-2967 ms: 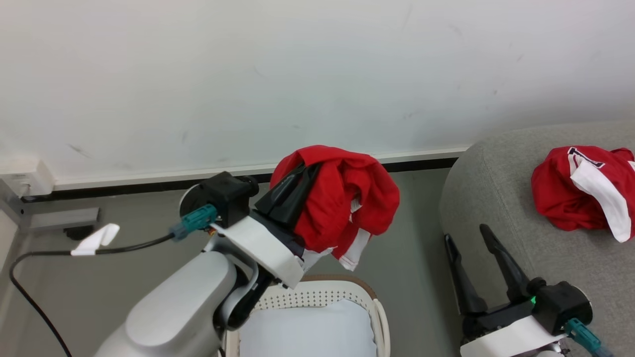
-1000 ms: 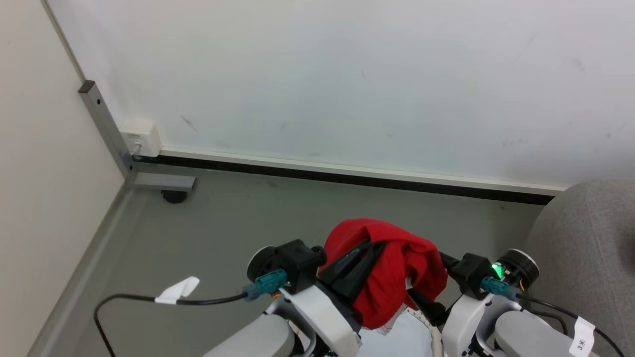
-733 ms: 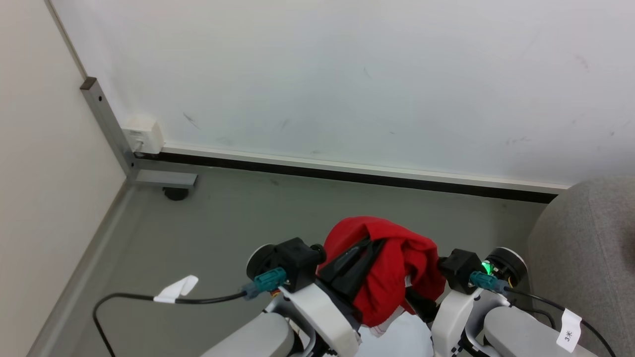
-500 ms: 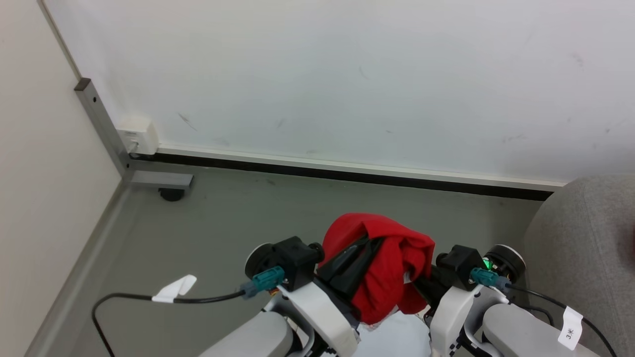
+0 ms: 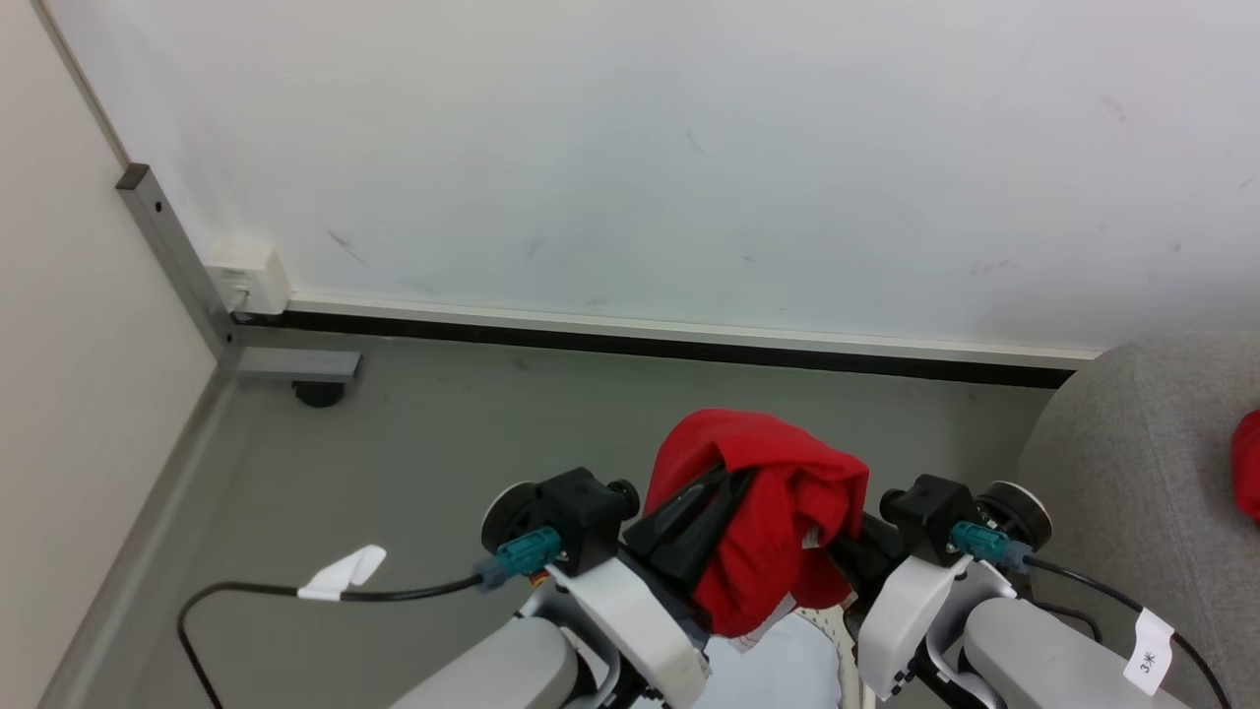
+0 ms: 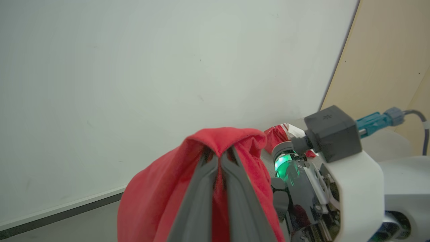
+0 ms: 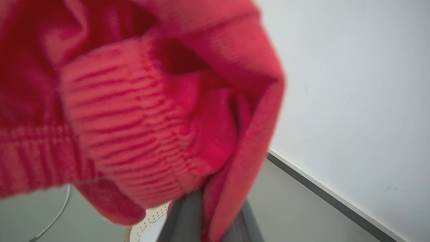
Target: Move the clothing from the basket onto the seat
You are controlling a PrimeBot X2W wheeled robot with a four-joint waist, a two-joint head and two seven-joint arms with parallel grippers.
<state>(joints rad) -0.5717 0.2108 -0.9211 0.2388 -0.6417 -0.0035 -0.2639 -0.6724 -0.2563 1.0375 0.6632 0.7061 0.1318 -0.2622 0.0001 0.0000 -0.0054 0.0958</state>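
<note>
- Two red garments appear in the head view. One red garment (image 5: pixel 778 512) is bunched low in the centre of the frame, held up over the basket (image 5: pixel 839 630). A second red garment (image 5: pixel 1248 463), cut by the right edge, lies on the seat (image 5: pixel 1122 473).
- In the left wrist view, the left gripper (image 6: pixel 220 161) rises from the bottom centre with its two dark fingers pressed together. They are clamped on a fold of the red garment, which drapes over the tips and hangs down on both sides.
- In the right wrist view, the right gripper (image 7: pixel 215 215) has two grey fingers (image 7: pixel 183 222) at the bottom edge, with a strip of red cloth hanging between them. The tips are hidden behind the blurred ribbed fabric, but they pinch the cloth.
- In the head view, the right gripper's dark body sits right against the bundle's lower right side.
- A sliver of the basket's perforated cream wall shows at the bottom edge between the two pale forearms. A pale lining (image 5: pixel 778 670) lies inside it, and the garment's white-trimmed hem hangs just above.
- The grey seat, with its rounded corner, takes up the right side of the frame, apart from the basket.
- A black cable (image 5: pixel 394 594) with a white tag crosses the grey floor (image 5: pixel 443 443) at lower left, below the white wall (image 5: pixel 640 148).
</note>
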